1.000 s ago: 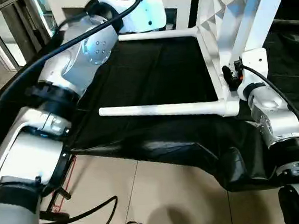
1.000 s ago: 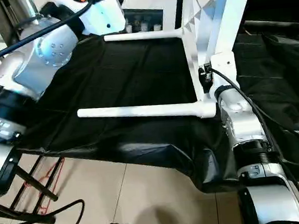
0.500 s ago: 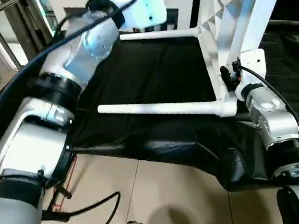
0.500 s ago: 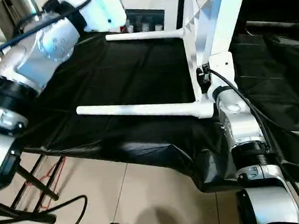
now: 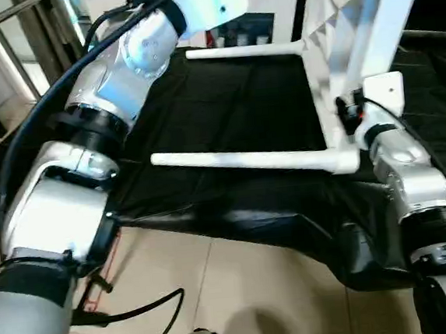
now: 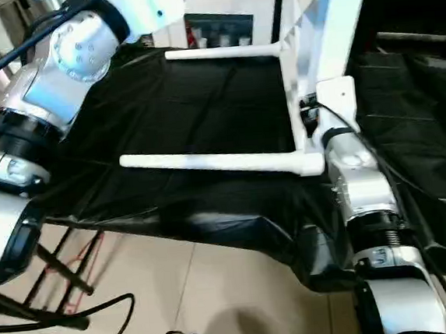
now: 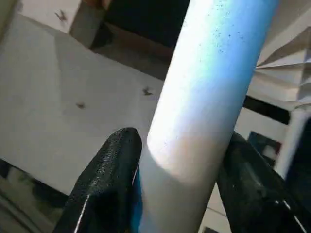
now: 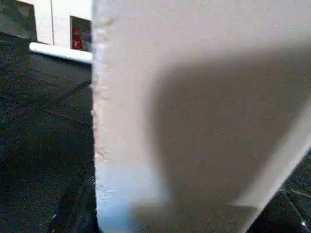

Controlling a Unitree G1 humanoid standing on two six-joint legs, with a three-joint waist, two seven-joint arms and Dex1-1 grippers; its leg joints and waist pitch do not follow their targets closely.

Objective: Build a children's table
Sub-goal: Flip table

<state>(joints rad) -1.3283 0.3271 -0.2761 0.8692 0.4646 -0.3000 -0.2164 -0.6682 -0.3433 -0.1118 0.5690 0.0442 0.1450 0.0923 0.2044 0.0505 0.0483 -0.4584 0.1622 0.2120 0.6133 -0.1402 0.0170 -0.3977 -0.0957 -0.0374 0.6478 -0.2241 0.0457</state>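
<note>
Our left jaws (image 7: pixel 177 194) pinch a white tubular leg (image 7: pixel 214 92), seemingly for socketing; right jaws grip the white tabletop's edge.

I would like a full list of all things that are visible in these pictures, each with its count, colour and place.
Tabletop: one, white, standing on its edge on the black cloth, ribbed side showing.
Fitted legs: two, white, sticking out sideways from the tabletop's corner sockets over the cloth; nearer one and farther one.
Leg in the left gripper: one, white tube.
Black cloth: one, draped over the work table.
Floor tiles: beige, below the cloth's edge.
Cabinet: one, white, behind the work table.
Left gripper: black fingers on both sides of the tube.
Right arm: silver and white, beside the tabletop's near corner.
</note>
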